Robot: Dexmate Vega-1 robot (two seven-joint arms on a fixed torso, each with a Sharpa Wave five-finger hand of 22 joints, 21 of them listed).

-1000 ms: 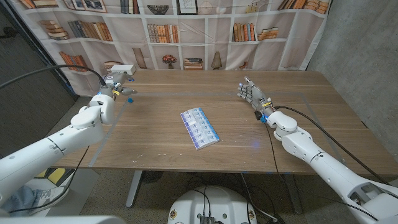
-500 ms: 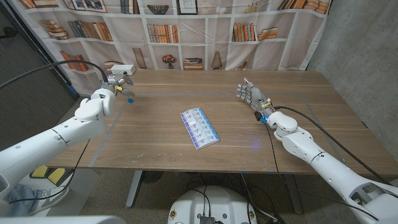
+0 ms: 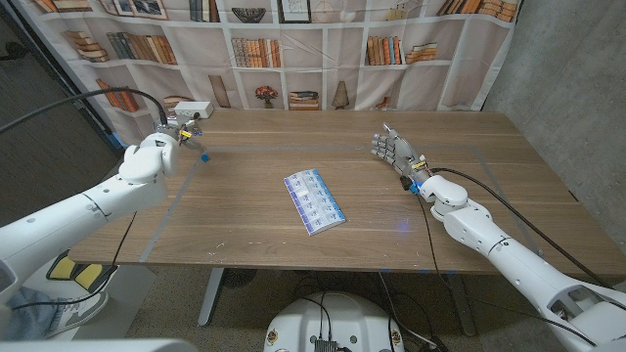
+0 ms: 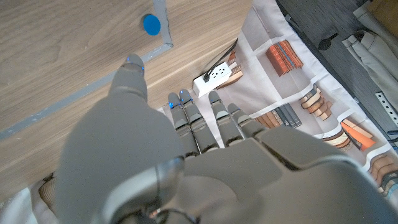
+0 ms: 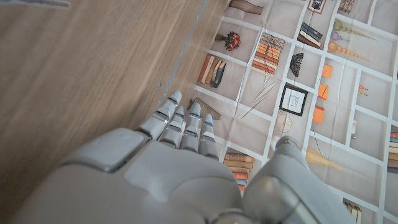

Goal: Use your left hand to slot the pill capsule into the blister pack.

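A small blue pill capsule [image 3: 204,154] lies on the wooden table near its far left corner; it also shows as a blue round spot [image 4: 151,23]. My left hand [image 3: 179,133] hovers just beyond and left of it, fingers [image 4: 186,115] stretched out and holding nothing. The blister pack [image 3: 314,201], white with blue cells, lies at an angle in the middle of the table, well apart from both hands. My right hand [image 3: 393,150] stands on the right side of the table, fingers [image 5: 186,127] straight and apart, with nothing in it.
A white power strip [image 3: 195,108] sits at the table's far left corner, close behind my left hand, and shows again as a white block [image 4: 217,73]. Grey tape lines [image 4: 93,90] mark the tabletop. A bookshelf-print curtain hangs behind the table.
My left forearm has risen and swung slightly left, while the hand stays near the blue capsule. The blister pack and right hand have not moved.
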